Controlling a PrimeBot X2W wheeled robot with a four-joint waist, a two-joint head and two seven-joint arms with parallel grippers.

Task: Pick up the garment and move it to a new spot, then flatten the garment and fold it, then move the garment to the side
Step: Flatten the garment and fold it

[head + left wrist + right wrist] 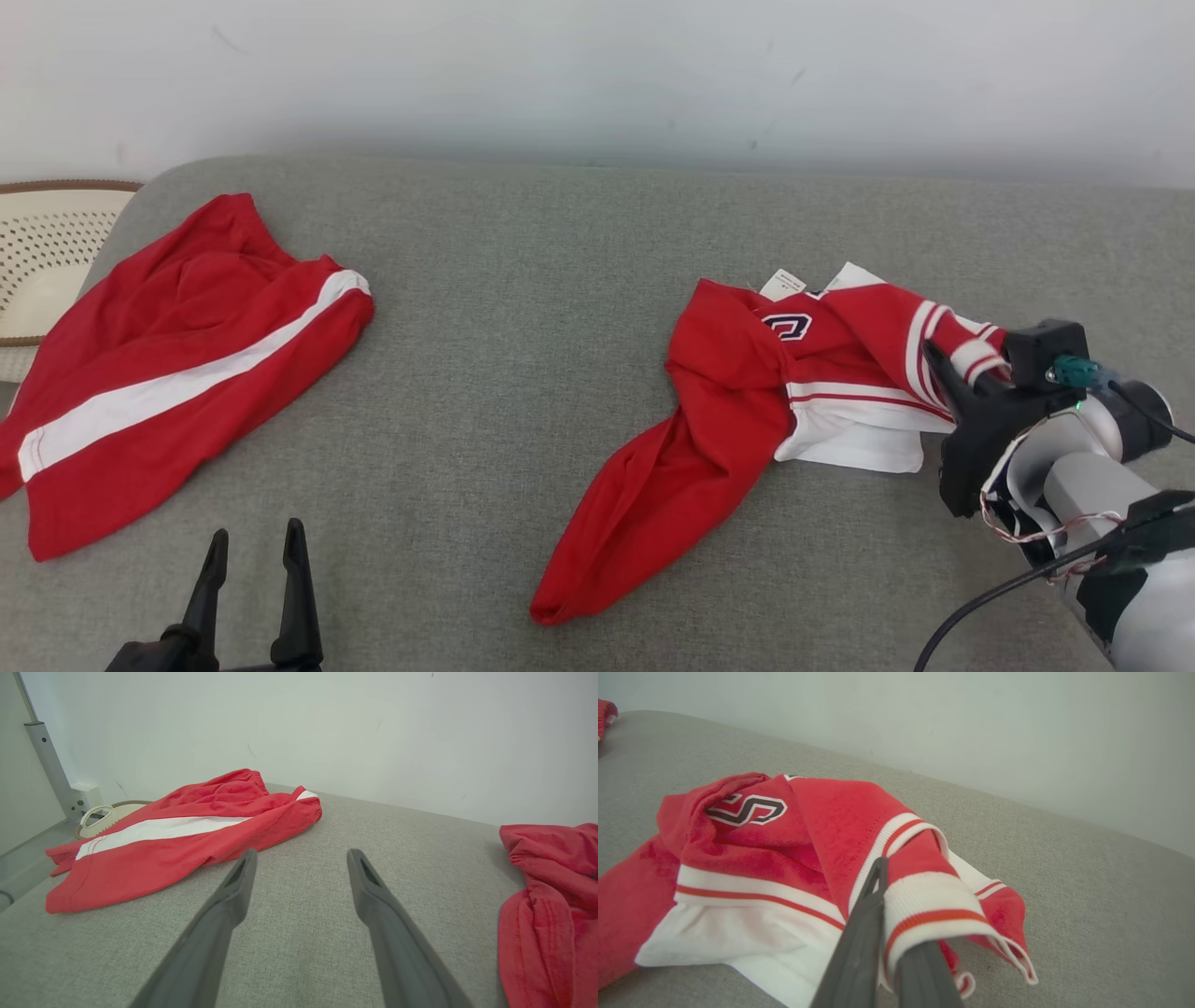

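Bare grey cushion (pixel 523 373) lies open between red shorts (pixel 177 364) and crumpled jersey (pixel 738 383).

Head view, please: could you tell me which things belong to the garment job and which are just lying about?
Job:
- red-and-white jersey
- right pincer, shut on its striped cuff
- grey cushion beneath

Lying about:
- red shorts with white stripe
- woven basket
- left pincer, open, holding nothing

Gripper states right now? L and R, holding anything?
Left gripper: open, holding nothing.
Right gripper: shut on the striped cuff of the red jersey.
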